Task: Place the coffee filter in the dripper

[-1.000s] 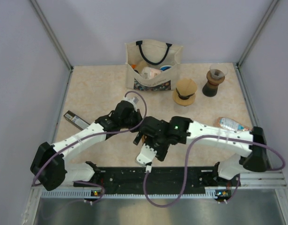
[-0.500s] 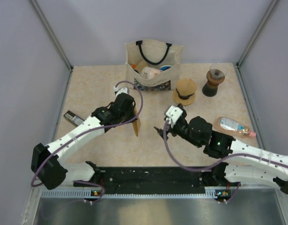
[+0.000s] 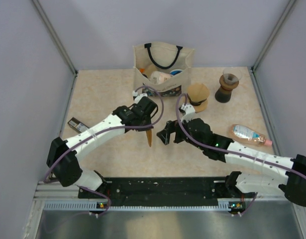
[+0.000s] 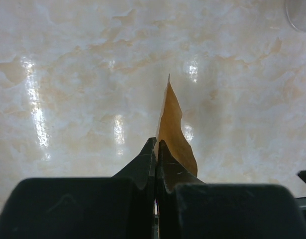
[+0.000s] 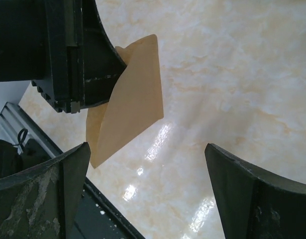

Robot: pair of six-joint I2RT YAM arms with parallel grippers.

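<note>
My left gripper [image 3: 148, 127] is shut on the coffee filter [image 3: 149, 137], a flat tan paper wedge hanging point-down over the middle of the table. In the left wrist view the filter [image 4: 173, 127] stands edge-on out of the closed fingertips [image 4: 149, 154]. My right gripper [image 3: 165, 134] is open just right of it, jaws turned toward the paper. The right wrist view shows the filter [image 5: 133, 104] ahead and left of the wide-open fingers [image 5: 68, 169], not touching them. A tan cap with a dark band stands at the back, right of centre.
A cream tote bag [image 3: 162, 69] full of items stands at the back centre. A dark hourglass-shaped piece [image 3: 225, 88] with a clear cup on it sits at the back right. A plastic bottle [image 3: 250, 133] lies at right, a dark flat pack [image 3: 80, 126] at left.
The left gripper carried the filter a little left and farther out. The right arm swung out from near the left arm and now faces the filter from the right, still open.
</note>
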